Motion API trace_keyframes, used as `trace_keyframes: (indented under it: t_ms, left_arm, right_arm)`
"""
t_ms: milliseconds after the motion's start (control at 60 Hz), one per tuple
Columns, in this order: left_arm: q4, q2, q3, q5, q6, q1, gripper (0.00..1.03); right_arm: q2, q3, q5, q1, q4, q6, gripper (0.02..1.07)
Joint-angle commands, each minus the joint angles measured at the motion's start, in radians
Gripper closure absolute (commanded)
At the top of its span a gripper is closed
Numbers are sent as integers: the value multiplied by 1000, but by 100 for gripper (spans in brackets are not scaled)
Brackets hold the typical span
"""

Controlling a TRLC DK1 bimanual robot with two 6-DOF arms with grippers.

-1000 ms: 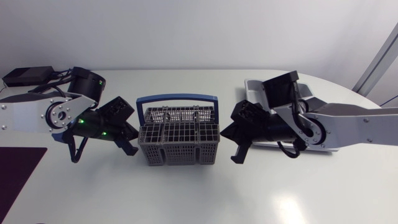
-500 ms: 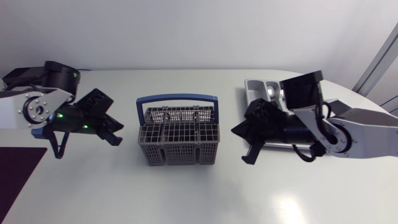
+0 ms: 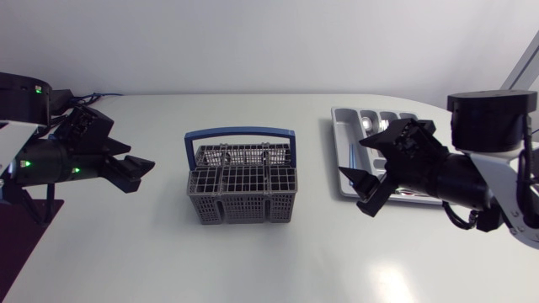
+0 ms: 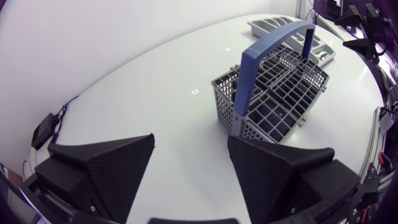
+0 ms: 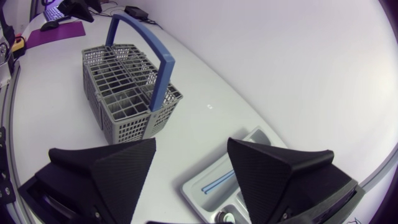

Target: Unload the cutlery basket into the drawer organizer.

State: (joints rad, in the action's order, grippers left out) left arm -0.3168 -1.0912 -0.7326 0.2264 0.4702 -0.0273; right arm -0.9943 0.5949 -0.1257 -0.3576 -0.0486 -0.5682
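Observation:
The grey cutlery basket [image 3: 240, 192] with its upright blue handle [image 3: 240, 133] stands mid-table; no cutlery shows above its grid. The grey drawer organizer [image 3: 341, 156] lies to its right, holding a thin blue piece [image 5: 217, 182] and a silver item [image 3: 368, 126]. My left gripper [image 3: 135, 171] hangs open left of the basket, well apart from it, pointing at it. My right gripper [image 3: 360, 192] is open and empty over the organizer's near left corner. In the wrist views the basket [image 4: 273, 93] [image 5: 124, 93] sits ahead of each open gripper [image 4: 189, 155] [image 5: 189, 158].
A dark purple mat [image 3: 21, 244] lies at the table's front left. A small black box [image 4: 45, 130] with a cable sits at the far left edge. White tabletop stretches in front of the basket.
Both arms have drawn back from the basket, the left one leftward and the right one rightward over the organizer. Both grippers have gone from shut to open.

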Motion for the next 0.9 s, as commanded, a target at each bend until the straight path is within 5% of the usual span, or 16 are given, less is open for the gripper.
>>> trace_keyframes:
  t_ms: [0, 250, 883]
  left_arm:
    - [-25, 33, 13, -1, -45, 6, 3]
    - [-36, 166, 25, 37, -99, 64, 3]
    - [-28, 462, 151, 91, -220, 122, 3]
  right_arm:
    - [59, -32, 29, 3, 1, 33, 6]
    - [217, -55, 149, 43, -4, 108, 6]
    - [622, -208, 187, 261, 26, 255, 6]
